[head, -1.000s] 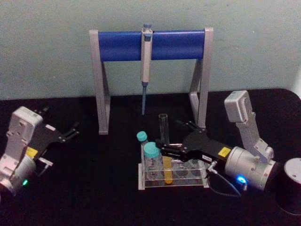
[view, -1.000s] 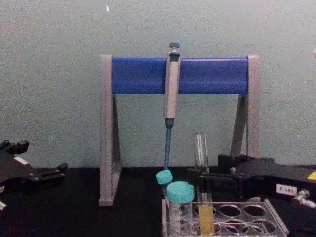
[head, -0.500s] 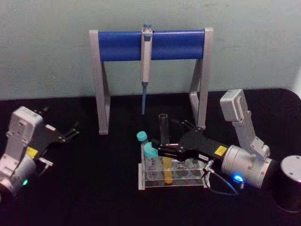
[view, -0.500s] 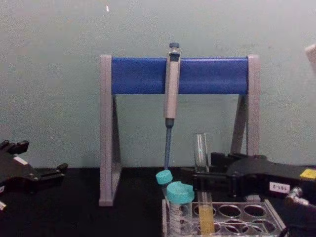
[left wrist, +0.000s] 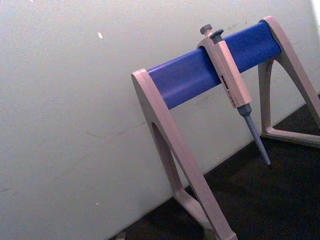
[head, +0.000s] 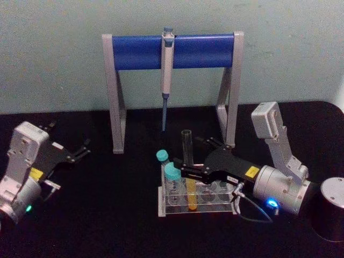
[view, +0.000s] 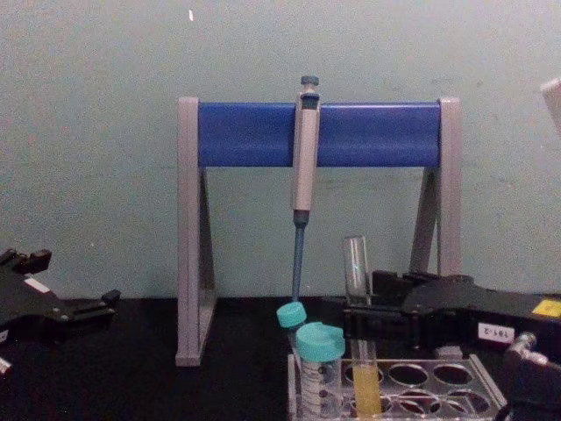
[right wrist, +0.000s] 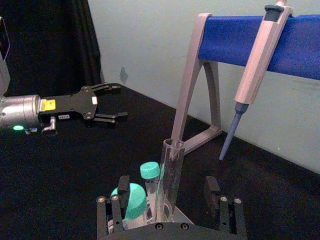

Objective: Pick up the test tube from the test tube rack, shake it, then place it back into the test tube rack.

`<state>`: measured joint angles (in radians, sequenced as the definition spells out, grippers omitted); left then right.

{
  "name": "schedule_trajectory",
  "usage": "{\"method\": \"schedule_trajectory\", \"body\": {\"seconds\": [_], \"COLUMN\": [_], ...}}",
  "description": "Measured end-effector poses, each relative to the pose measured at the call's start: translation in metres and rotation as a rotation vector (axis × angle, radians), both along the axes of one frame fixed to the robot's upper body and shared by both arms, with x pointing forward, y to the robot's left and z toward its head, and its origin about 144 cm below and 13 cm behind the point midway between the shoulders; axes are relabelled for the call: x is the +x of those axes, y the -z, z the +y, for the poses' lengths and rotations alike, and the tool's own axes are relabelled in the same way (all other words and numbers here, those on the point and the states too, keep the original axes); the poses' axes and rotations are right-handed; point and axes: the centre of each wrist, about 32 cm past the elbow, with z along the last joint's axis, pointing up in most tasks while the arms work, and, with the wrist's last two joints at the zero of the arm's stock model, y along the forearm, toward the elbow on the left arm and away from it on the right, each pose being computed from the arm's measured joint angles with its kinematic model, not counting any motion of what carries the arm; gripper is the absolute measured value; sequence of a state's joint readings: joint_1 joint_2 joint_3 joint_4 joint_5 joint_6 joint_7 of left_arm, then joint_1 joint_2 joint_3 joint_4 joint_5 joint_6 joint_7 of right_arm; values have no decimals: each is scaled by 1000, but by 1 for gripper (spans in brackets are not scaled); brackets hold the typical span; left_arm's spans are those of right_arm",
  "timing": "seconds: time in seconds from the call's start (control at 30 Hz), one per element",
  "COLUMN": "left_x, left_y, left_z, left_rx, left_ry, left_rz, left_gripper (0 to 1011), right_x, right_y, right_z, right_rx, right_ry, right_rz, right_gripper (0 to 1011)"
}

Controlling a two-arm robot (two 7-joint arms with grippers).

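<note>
Test tube (head: 187, 144) upright in rack (head: 212, 207). R gripper (head: 186, 171) straddles it, jaws apart, no grip. L gripper (head: 83, 150) parked left, jaws spread.

R gripper (head: 188, 155) low at center, jaws wide apart — L gripper (head: 85, 149) parked far left, jaws apart.

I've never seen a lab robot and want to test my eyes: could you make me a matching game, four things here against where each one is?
Things:
1. test tube
2. pipette
3. left gripper
4. teal-capped tubes

Places:
A. hanging from the blue bar of the pipette stand
B. at the left end of the test tube rack
C. upright in the rack, between the open fingers of the right gripper
D. far out at the robot's left, open, away from the rack

Pairs: 1-C, 2-A, 3-D, 4-B.
</note>
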<state>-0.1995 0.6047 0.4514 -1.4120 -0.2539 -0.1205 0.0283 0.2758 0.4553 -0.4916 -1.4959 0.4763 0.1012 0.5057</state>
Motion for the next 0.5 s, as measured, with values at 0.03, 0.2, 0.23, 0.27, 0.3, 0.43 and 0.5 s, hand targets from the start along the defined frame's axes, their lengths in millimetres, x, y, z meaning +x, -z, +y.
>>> {"method": "schedule_trajectory", "body": {"seconds": [0.03, 0.2, 0.23, 0.27, 0.3, 0.43, 0.5], "left_x": [0, 0, 0, 0, 0, 0, 0], "left_y": [0, 0, 0, 0, 0, 0, 0], "left_z": [0, 0, 0, 0, 0, 0, 0], "left_rx": [0, 0, 0, 0, 0, 0, 0], "left_ry": [0, 0, 0, 0, 0, 0, 0], "left_rz": [0, 0, 0, 0, 0, 0, 0], "left_gripper": [1002, 1001, 1002, 1001, 1001, 1001, 1001], "right_x": [0, 0, 0, 0, 0, 0, 0], "right_y": [0, 0, 0, 0, 0, 0, 0], "right_z": [0, 0, 0, 0, 0, 0, 0], "right_rx": [0, 0, 0, 0, 0, 0, 0], "right_ry": [0, 1, 1, 1, 1, 2, 2], "right_rz": [0, 0, 0, 0, 0, 0, 0], "right_gripper": [960, 822, 811, 765, 765, 620, 549]}}
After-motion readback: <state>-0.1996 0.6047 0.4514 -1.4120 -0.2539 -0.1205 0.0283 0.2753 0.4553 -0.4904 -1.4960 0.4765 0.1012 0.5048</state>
